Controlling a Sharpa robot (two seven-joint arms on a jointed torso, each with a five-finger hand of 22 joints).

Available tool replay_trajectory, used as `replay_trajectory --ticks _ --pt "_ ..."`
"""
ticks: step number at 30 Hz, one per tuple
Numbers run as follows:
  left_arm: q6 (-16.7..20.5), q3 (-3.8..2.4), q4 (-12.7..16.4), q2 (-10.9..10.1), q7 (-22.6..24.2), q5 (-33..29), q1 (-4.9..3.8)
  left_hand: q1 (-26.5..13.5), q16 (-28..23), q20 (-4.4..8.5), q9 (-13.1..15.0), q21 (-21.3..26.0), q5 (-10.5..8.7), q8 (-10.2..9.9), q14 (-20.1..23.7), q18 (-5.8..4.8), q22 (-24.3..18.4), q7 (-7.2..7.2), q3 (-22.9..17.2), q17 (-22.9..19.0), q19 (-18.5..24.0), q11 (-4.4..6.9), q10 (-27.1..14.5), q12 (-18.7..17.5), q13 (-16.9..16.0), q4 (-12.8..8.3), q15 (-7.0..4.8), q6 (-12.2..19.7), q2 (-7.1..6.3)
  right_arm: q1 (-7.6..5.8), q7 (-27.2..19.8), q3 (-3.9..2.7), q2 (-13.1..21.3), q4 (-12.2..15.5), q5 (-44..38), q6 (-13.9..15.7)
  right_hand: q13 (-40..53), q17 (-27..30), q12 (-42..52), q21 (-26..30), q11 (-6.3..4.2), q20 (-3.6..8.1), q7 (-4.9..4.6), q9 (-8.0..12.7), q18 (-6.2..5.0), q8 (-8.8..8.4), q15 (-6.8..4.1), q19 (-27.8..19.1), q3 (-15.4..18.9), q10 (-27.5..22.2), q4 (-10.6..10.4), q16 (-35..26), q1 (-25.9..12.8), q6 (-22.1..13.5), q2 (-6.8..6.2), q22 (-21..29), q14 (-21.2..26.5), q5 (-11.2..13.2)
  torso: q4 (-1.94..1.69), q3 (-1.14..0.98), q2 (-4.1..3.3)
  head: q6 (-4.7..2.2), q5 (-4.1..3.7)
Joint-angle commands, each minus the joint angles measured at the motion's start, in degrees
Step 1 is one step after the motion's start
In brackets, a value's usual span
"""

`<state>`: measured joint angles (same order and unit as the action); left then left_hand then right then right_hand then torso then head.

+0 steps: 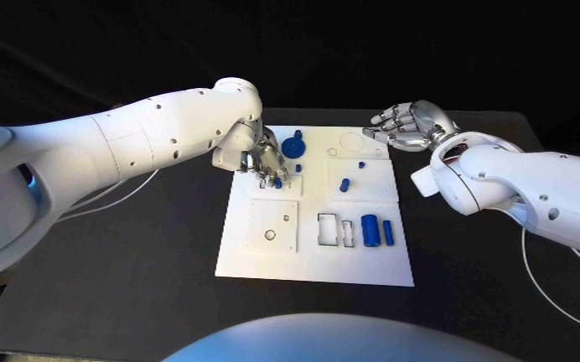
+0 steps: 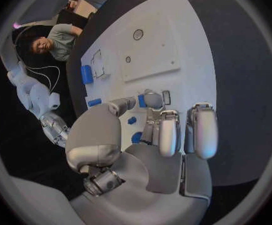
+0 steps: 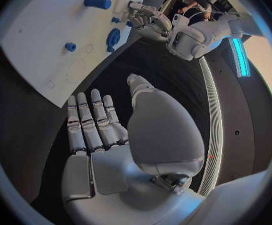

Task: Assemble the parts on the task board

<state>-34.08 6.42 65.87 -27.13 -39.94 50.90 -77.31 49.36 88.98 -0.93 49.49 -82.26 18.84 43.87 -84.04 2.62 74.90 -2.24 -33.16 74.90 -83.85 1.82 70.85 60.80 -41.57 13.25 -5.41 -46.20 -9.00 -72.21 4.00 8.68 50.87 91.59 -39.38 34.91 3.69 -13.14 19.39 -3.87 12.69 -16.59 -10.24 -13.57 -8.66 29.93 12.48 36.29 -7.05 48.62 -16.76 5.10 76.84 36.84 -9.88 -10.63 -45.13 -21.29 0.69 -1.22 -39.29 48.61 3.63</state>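
The white task board (image 1: 317, 253) lies mid-table. My left hand (image 1: 259, 159) is low over its far left part, and its thumb and a finger are above a small blue part (image 2: 141, 101) on the board, the same small blue part (image 1: 277, 183) showing under the fingertips in the head view. A blue gear-like part (image 1: 297, 146) lies just beside that hand. My right hand (image 1: 409, 126) hovers past the board's far right corner, its fingers extended and holding nothing, as the right hand (image 3: 105, 135) shows in its wrist view.
Two blue cylinders (image 1: 370, 230) (image 1: 388, 231) lie side by side at the board's right, next to a rectangular slot (image 1: 328, 228). Two small blue pieces (image 1: 361, 163) (image 1: 344, 183) sit mid-board. A cable (image 1: 546, 282) trails on the table's right side.
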Motion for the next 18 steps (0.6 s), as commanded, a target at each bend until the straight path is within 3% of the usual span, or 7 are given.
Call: replay_trajectory --ticks 1,12,18 --pt "-1.4 0.12 0.2 0.0 -1.0 0.1 0.22 -0.7 -0.2 -0.45 0.1 0.2 -0.97 -0.3 -5.6 -0.54 10.6 -0.05 1.0 13.8 -1.9 0.04 -0.4 0.4 0.0 0.8 0.36 -0.4 -0.31 0.02 -0.2 0.0 0.0 0.0 -0.5 -0.9 0.0 0.0 -0.2 0.3 0.25 -0.02 -5.45 0.1 0.58 0.26 -0.13 -0.5 0.3 0.0 0.0 -0.3 -0.6 -0.5 0.2 0.0 0.5 -0.4 -0.01 0.0 0.01 -0.02 -0.03" --pt "-1.0 0.05 1.1 -0.9 -0.9 0.1 0.22 -1.2 -0.2 -0.45 0.2 0.2 -2.27 -0.3 -5.6 -0.55 10.6 0.0 3.1 13.8 -1.9 0.05 -0.4 0.5 0.0 2.3 0.35 -0.5 -0.89 0.06 -0.3 0.0 0.0 -0.1 -0.5 -0.9 0.0 0.2 -0.2 0.4 0.28 -0.03 -5.48 0.1 0.63 0.29 -0.09 -1.0 0.6 0.0 0.0 -0.4 -0.7 -0.5 0.12 0.2 0.6 -0.4 -0.05 0.04 0.06 -0.09 -0.06" --pt "0.2 -0.56 2.8 -2.0 -0.9 0.3 0.18 -0.1 -0.1 -0.4 0.4 0.2 -1.61 -0.2 -5.6 -0.57 10.7 0.13 3.3 13.8 -1.9 0.16 -0.4 0.6 -0.1 2.2 0.28 -0.7 -0.31 0.21 -0.3 0.0 -0.1 -0.2 -0.5 -0.9 0.0 0.2 -0.2 0.4 0.28 -0.03 -5.48 0.1 0.64 0.3 -0.09 -1.1 0.6 0.0 0.0 -0.4 -0.8 -0.5 0.12 0.3 0.6 -0.4 -0.07 0.09 0.12 -0.42 -0.07"
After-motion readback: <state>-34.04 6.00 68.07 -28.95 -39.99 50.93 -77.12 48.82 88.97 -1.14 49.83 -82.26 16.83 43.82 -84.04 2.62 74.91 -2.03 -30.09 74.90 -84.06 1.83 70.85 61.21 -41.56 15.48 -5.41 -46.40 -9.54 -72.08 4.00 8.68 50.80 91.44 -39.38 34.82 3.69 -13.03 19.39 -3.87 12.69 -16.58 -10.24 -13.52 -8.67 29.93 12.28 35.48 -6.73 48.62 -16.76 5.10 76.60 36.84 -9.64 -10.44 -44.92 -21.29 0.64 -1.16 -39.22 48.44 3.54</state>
